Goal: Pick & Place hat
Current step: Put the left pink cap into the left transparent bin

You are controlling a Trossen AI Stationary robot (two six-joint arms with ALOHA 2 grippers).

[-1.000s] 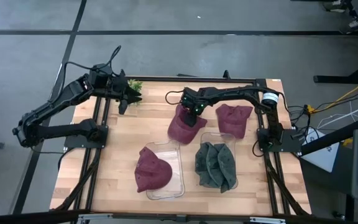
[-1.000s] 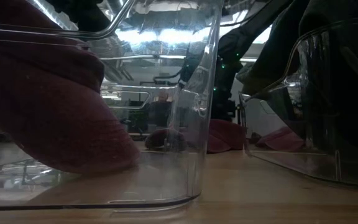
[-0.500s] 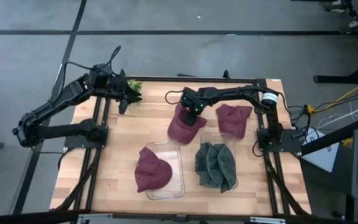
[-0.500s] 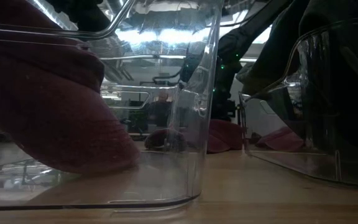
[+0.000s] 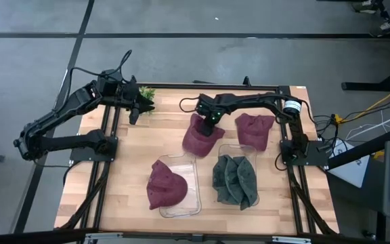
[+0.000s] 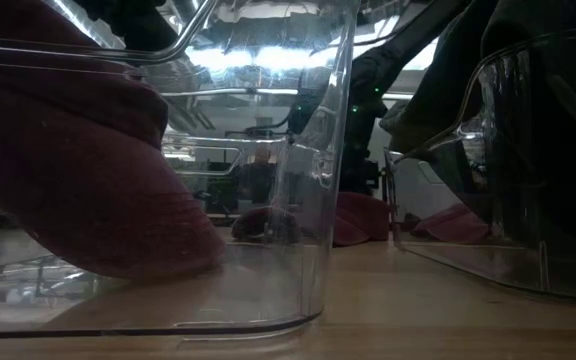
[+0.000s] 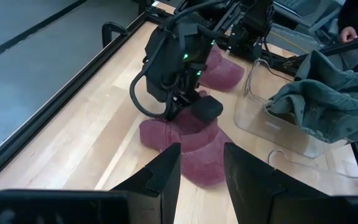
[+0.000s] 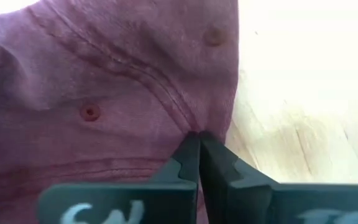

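Note:
A maroon hat [image 5: 202,140] lies flat on the wooden table near its middle, also seen in the left wrist view [image 7: 194,146]. My right gripper [image 5: 210,123] stands over the hat's far part, shut on its cloth [image 8: 197,142]. My left gripper [image 7: 201,171] waits open at the table's far left corner [image 5: 135,108], looking across at the hat. A second maroon hat [image 5: 254,129] lies at the far right. My right gripper pinches a small fold of the hat's crown cloth [image 8: 194,127] between its two fingertips, beside a seam near the crown's edge. The fingers come from above, pointing steeply down. The hat lies on the table.
Two clear bins stand near the front: the left one [image 5: 193,203] holds a maroon hat [image 5: 166,184], the right one [image 5: 257,161] holds green hats [image 5: 235,179]. A small green plant [image 5: 147,92] sits at the far left. Black rails [image 5: 107,156] run along both table sides.

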